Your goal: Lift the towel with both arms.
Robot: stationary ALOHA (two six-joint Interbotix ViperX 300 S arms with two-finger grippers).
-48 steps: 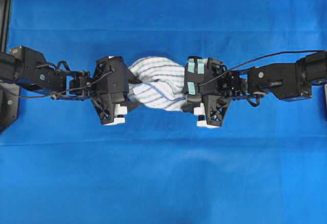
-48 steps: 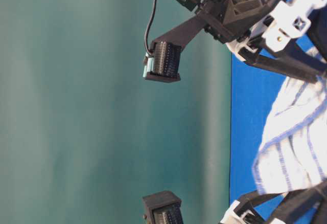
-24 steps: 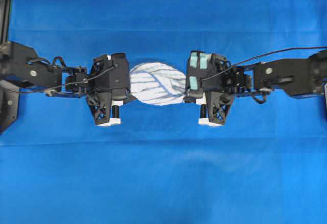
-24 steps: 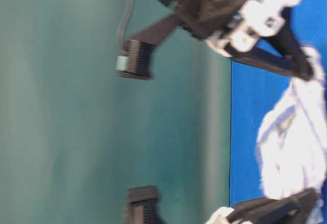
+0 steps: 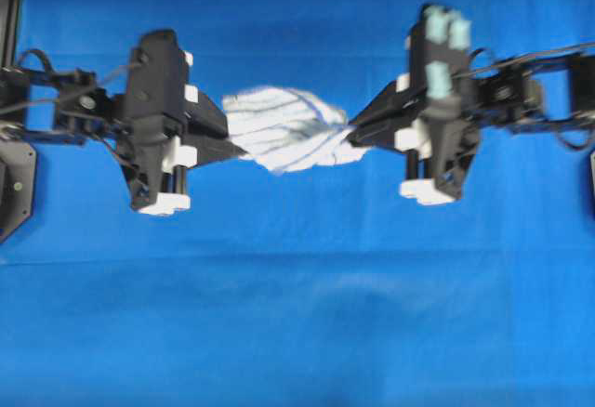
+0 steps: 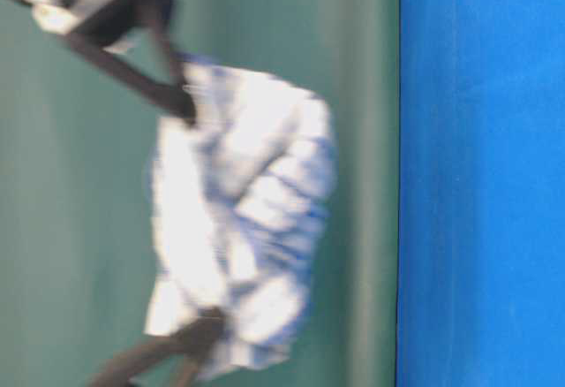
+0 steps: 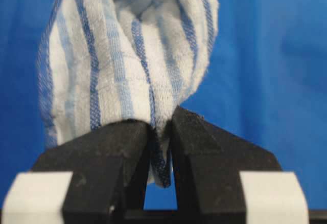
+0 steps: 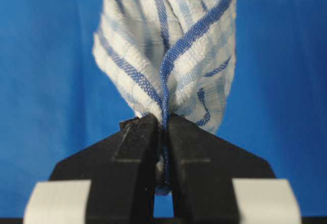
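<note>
Nearest to you, in the left wrist view, the left end effector [image 7: 159, 132] is clenched on a pinched fold of the towel [image 7: 127, 55]; the cloth bunches and balloons beyond the fingertips [image 7: 115, 137], with a short tail hanging through the gap. In the right wrist view, the right end effector [image 8: 162, 127] is likewise clamped on the opposite end of the same towel, its blue stripe running straight into the bite. Farther out, from overhead, you find the towel [image 5: 284, 128] slung between the two end effectors, sagging and twisted in the middle, held above the blue tablecloth [image 5: 297, 314] on the surface; the table-level view, blurred, shows it hanging clear of that cloth. Handling, as a judgement: light, soft, limp, not fragile, with no stiffness to hold shape, so it will droop and swing. Woven texture should give fair friction, but thin folds can creep out. Take hold at gathered end folds, several layers deep.
</note>
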